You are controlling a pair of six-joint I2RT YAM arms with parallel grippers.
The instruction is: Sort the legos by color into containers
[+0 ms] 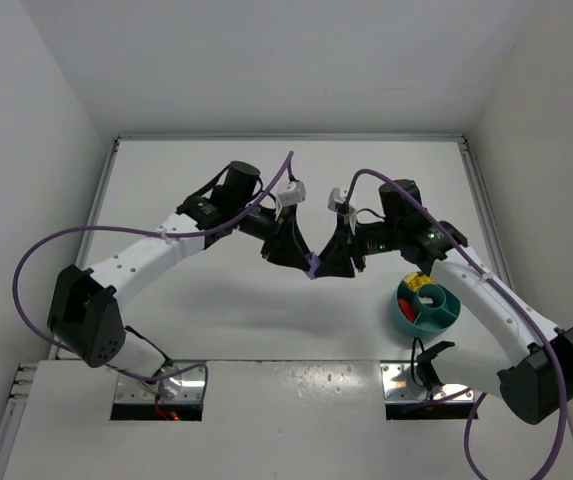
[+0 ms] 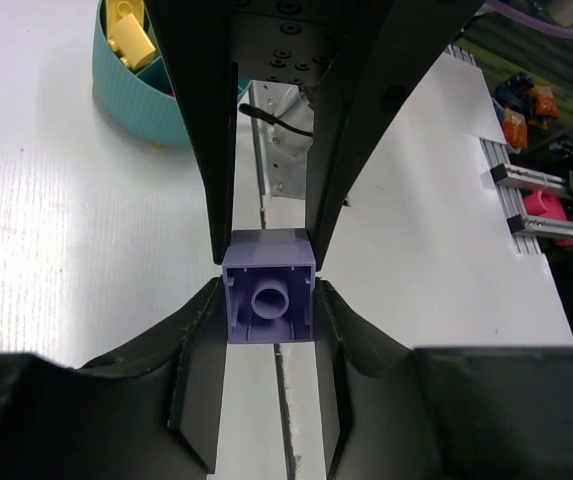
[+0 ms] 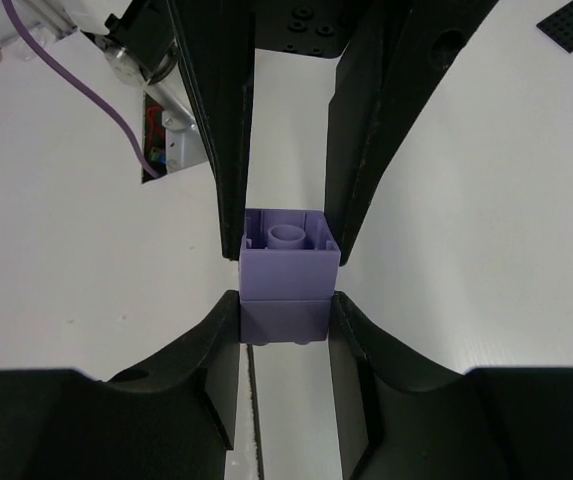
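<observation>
Right wrist view: the right end effector (image 3: 284, 305) grasps the near lavender lego (image 3: 284, 322) and the left end effector (image 3: 286, 250) clamps the far lavender lego (image 3: 288, 270), apparently to pull them apart for sorting.

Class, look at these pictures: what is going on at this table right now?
The left gripper and right gripper meet over the middle of the table, each clamped on one end of a small purple lego stack, seemingly two bricks joined. The teal bowl beside the right arm holds yellow legos and a red lego.
</observation>
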